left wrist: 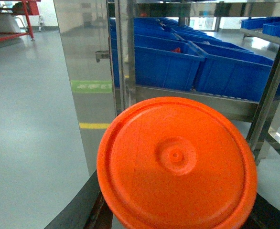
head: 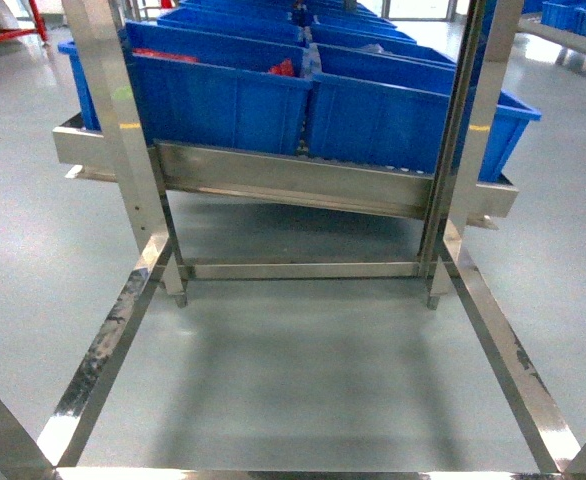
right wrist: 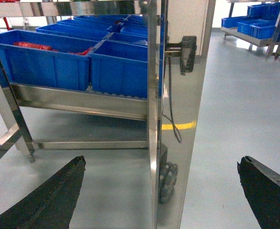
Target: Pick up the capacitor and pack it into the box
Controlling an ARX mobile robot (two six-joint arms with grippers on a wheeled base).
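Note:
A round orange capacitor (left wrist: 178, 164) fills the lower part of the left wrist view, seen end-on with a small raised centre. My left gripper (left wrist: 178, 212) is shut on it, with dark fingers (left wrist: 80, 207) showing on either side beneath the orange disc. In the right wrist view my right gripper (right wrist: 161, 164) is wide open, its black fingers (right wrist: 51, 195) far apart with only floor and a steel post between them. Neither gripper shows in the head view. The box is out of view.
Large blue bins (head: 223, 95) sit in rows on a slanted steel rack (head: 293, 185); one holds red parts (head: 283, 68). Low steel frame rails (head: 103, 350) border the grey floor ahead. A steel upright (right wrist: 154, 119) stands directly before the right gripper, another (left wrist: 90, 71) beside the left.

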